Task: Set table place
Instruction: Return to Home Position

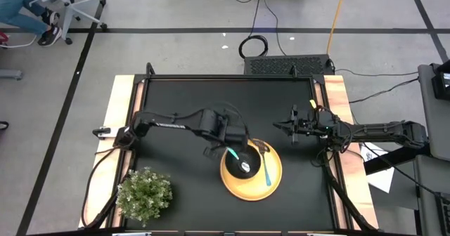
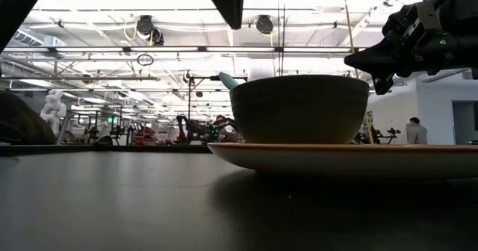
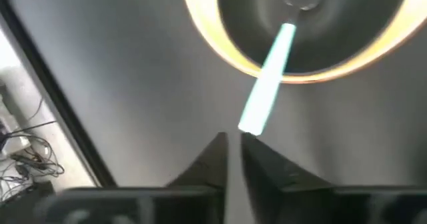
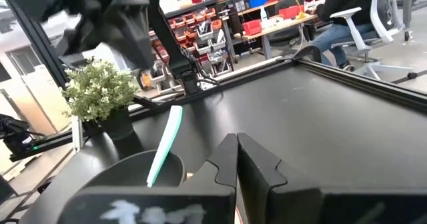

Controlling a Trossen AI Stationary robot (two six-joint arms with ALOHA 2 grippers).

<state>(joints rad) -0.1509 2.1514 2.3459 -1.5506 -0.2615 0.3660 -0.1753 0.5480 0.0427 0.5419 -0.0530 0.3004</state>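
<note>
Your square matte-black bench (image 1: 183,99), light wooden strips (image 1: 114,106) at 3 and 9 o'clock, carries a round yellow plate (image 1: 275,178) just off centre at 5 o'clock and a green bushy potted plant (image 1: 144,192) at 8 o'clock.

Bare tabletop (image 1: 211,99) lies open along the edge opposite the potted plant (image 1: 144,192). The plant blocks a left corner, the yellow plate (image 1: 235,187) the table's middle. The left arm (image 1: 169,122) stretches from the left edge to the plate.

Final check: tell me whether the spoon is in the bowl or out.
In. The spoon stands in the black bowl, its teal handle leaning over the rim.
</note>
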